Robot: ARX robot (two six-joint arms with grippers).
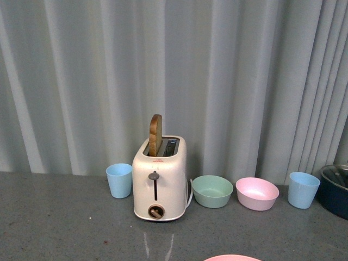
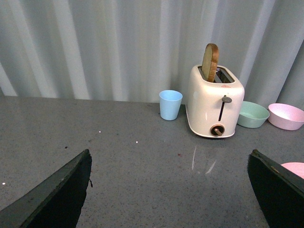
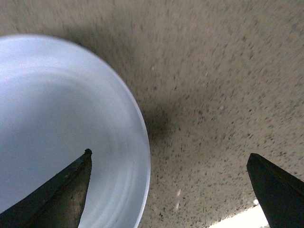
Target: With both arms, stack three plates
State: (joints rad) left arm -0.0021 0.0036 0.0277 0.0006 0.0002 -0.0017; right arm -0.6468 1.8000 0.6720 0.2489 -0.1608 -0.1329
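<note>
Right pincer [image 3: 168,154] wide open, above blue plate [image 3: 57,109]

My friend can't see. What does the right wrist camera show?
A light blue plate lies on a speckled grey table. The right gripper hangs open above it, one fingertip over the plate, the other over bare table.

The pink plate [image 1: 232,257] lies flat on the tabletop [image 1: 65,228], toward its near edge. Only a thin part of its rim shows. The blue plate [image 3: 61,128] is pale, round and shallow, and also lies flat, empty, on the speckled top. Its place there cannot be told.
</note>
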